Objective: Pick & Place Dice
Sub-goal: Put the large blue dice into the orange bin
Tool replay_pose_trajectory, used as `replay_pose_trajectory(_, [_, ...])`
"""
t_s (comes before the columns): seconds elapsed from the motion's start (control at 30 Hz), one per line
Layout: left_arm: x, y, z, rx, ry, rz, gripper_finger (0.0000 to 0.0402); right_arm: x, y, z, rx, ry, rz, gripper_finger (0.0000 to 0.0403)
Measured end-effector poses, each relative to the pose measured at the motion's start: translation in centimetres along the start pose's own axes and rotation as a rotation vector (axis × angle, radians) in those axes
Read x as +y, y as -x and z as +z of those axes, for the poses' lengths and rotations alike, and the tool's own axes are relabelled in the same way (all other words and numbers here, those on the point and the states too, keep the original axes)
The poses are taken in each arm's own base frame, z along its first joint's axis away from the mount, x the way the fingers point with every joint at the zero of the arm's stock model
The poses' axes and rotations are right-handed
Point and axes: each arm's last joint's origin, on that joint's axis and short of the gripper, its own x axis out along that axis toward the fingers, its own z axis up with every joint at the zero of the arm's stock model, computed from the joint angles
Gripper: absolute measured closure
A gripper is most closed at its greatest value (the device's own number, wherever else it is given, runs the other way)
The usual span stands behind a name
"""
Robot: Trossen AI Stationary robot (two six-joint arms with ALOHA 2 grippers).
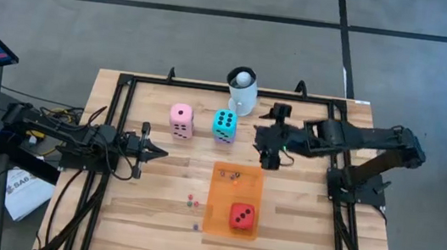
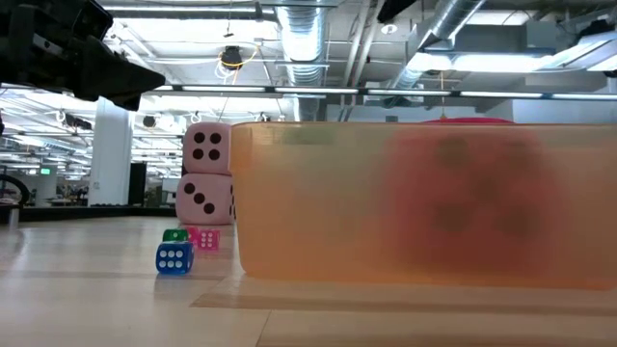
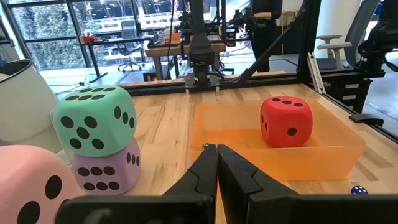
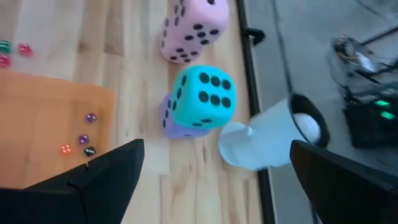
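The orange tray [image 1: 219,218] is loaded with the big red die [image 1: 241,216] and some small dice; four big ones remain; right gripper [image 1: 272,139] is spread empty, left gripper [image 1: 154,152] shut empty.

matt soft-looking teal die [image 4: 202,98]; translucent orange plastic tray [image 3: 323,158]; pale wood table [image 1: 153,210].

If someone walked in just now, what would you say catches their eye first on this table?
Probably the teal die stacked on a purple die near the table's far edge, with the pink dice beside them. Next, the red die sitting inside the orange tray, and the open right gripper hovering just right of the stack.
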Motion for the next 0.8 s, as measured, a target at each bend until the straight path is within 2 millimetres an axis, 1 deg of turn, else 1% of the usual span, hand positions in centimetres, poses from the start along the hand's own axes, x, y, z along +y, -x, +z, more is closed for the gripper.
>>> replay_pose_trajectory(0.17, [0.0, 0.0, 0.0, 0.0, 0.0, 0.0, 0.0402, -2.6, -1.4, 0.2, -0.063, -0.018, 0.067, 0.0005])
replay_pose_trajectory(0.3, [0.0, 0.0, 0.0, 0.0, 0.0, 0.0, 0.0401, -4.7, -2.2, -0.1, -0.079, -0.06, 0.026, 0.0006])
replay_pose_trajectory(0.43, [0.0, 0.0, 0.1, -0.006, 0.001, 0.001, 0.0402, -6.1, -2.7, -0.4, -0.077, -0.106, -0.011, 0.0006])
replay_pose_trajectory(0.57, [0.0, 0.0, 0.1, -0.007, 0.008, 0.001, 0.0402, -6.8, -3.3, -0.5, -0.082, -0.126, -0.007, 0.0006])
replay_pose_trajectory(0.8, [0.0, 0.0, 0.1, -0.007, 0.011, 0.0, 0.0402, -6.8, -4.6, -0.6, -0.054, -0.115, 0.03, 0.0006])
